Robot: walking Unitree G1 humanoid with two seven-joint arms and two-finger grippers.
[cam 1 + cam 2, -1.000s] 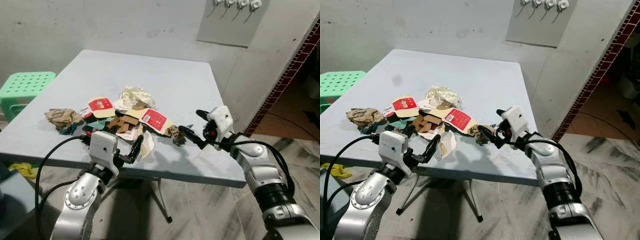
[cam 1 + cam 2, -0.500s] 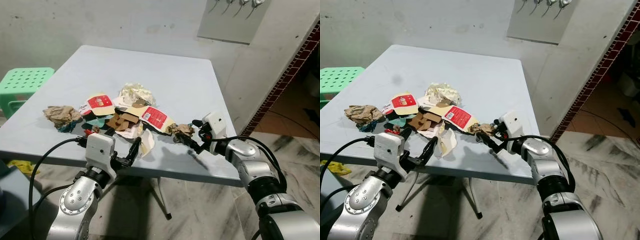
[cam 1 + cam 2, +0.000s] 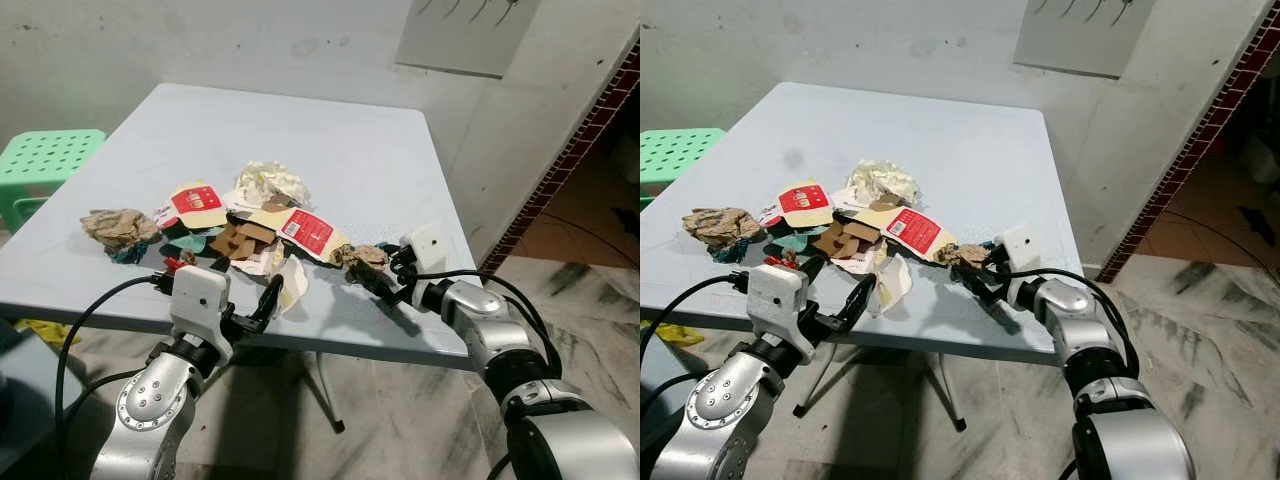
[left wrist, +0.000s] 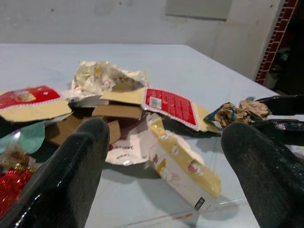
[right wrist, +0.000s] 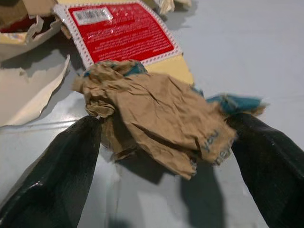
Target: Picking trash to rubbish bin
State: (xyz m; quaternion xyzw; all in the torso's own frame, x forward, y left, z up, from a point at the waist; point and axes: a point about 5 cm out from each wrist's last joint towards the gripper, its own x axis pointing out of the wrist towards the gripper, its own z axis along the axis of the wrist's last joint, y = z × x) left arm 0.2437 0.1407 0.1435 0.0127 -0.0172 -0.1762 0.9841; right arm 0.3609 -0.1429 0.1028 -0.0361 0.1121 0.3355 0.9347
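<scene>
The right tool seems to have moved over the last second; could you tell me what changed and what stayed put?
The right tool has come down to the crumpled brown paper, its open fingers now straddling it, not yet closed. The left tool stays open near the pile; the trash on the table has not moved.

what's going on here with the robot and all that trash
The robot is clearing a pile of trash off a grey table. Its right gripper is open around a crumpled brown paper wad at the pile's right edge, not yet closed on it. The left gripper, also open, hovers at the table's near edge, facing a torn carton.
</scene>
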